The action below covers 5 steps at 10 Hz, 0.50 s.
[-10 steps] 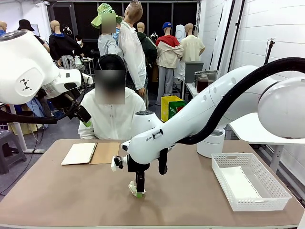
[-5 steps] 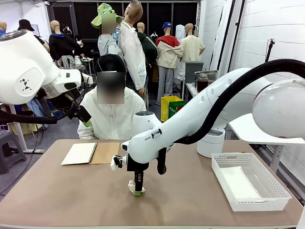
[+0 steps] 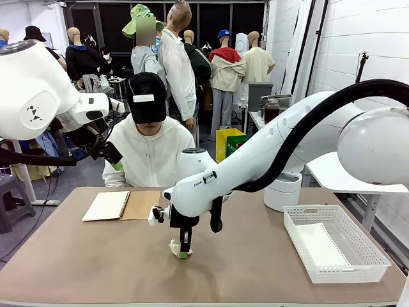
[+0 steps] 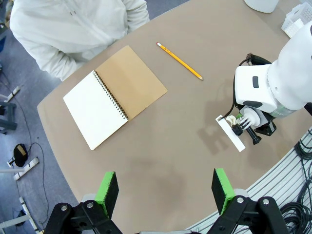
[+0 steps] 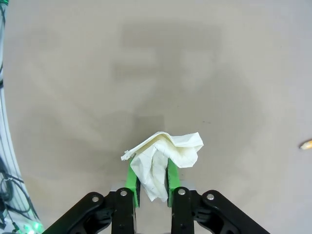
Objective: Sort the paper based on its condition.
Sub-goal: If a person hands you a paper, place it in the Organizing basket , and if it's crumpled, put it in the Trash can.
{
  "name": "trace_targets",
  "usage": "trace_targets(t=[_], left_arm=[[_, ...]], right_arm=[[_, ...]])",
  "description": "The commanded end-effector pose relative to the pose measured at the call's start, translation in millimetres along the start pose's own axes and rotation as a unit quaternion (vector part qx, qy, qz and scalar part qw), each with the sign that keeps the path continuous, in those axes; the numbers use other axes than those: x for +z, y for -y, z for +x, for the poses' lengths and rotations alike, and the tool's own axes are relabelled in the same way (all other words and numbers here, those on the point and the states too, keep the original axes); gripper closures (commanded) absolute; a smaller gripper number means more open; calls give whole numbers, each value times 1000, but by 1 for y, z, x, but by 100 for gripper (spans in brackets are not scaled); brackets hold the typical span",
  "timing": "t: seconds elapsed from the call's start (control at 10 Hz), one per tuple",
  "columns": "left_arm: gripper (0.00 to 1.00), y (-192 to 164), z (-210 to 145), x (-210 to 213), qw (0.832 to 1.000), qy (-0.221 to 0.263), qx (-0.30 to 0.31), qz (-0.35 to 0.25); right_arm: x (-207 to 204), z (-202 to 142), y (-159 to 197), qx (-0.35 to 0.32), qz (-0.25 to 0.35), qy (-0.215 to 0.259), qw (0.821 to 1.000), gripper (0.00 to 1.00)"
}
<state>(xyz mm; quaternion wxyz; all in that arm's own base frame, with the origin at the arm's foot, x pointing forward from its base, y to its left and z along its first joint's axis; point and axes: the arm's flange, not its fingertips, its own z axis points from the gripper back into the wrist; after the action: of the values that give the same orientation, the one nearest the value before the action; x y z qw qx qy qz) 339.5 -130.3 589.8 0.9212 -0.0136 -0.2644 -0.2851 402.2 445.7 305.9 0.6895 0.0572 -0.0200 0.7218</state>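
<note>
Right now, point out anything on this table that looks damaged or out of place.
The paper is crumpled into a wad rather than lying flat, pinched between the right pincer's green pads at mid-table. A pencil lies loose beside the open notebook. Nothing else stands out.

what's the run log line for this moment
right gripper: shut on crumpled white paper wad, at brown table | left gripper: open, raised, empty | white plastic basket: robot's right | open spiral notebook: untouched
</note>
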Motion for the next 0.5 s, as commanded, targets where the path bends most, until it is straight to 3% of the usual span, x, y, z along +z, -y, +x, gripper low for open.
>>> trace_targets(t=[0.0, 0.2, 0.4], left_arm=[[0, -2, -1, 1, 1000, 1, -1, -1], [0, -2, -1, 1, 1000, 1, -1, -1], [0, -2, -1, 1, 1000, 1, -1, -1]], right_arm=[[15, -3, 2, -27, 14, 17, 999, 72], [52, -39, 8, -83, 8, 40, 996, 72], [91, -93, 15, -148, -24, 24, 988, 72]])
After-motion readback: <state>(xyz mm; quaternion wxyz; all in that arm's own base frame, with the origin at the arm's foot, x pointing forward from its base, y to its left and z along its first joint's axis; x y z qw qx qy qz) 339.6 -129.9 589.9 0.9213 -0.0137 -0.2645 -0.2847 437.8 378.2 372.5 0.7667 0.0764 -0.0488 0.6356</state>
